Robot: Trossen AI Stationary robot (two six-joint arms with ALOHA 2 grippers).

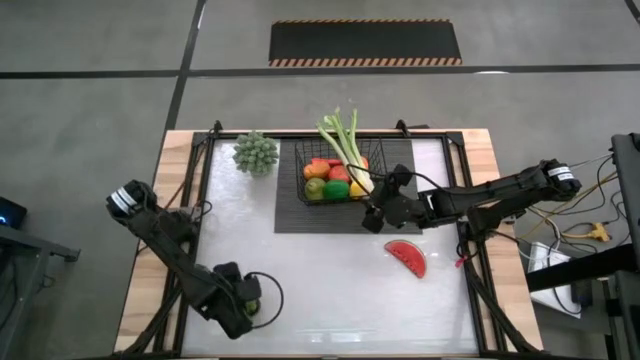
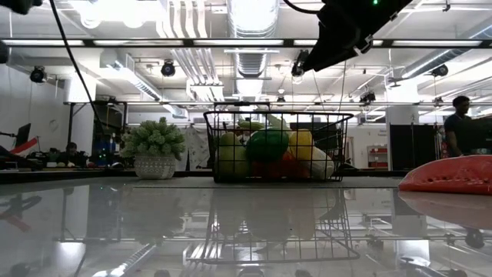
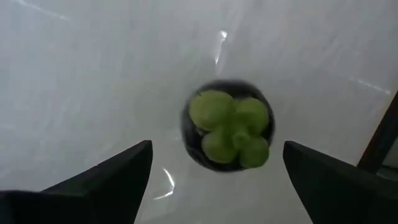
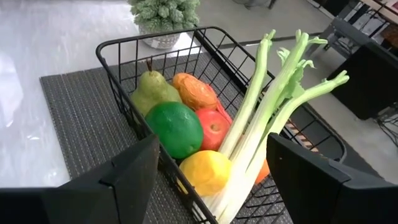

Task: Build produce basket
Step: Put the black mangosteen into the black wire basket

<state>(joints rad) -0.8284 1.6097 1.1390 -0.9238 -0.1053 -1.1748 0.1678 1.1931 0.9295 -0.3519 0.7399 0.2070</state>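
The basket (image 1: pixel 341 172) sits on the mat (image 1: pixel 290 210) at the back middle of the tabletop (image 1: pixel 320 290), celery (image 1: pixel 345 148) sticking out over its rear rim. Left of it, the potted plant (image 1: pixel 256 152). Front right of the mat lies the watermelon slice (image 1: pixel 406 257). Front left, the dark round fruit (image 3: pixel 227 132) sits alone.

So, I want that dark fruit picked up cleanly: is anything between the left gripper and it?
Nothing visible. The left gripper hangs open right above the dark round fruit, which sits alone on bare table, both fingers clear of it.
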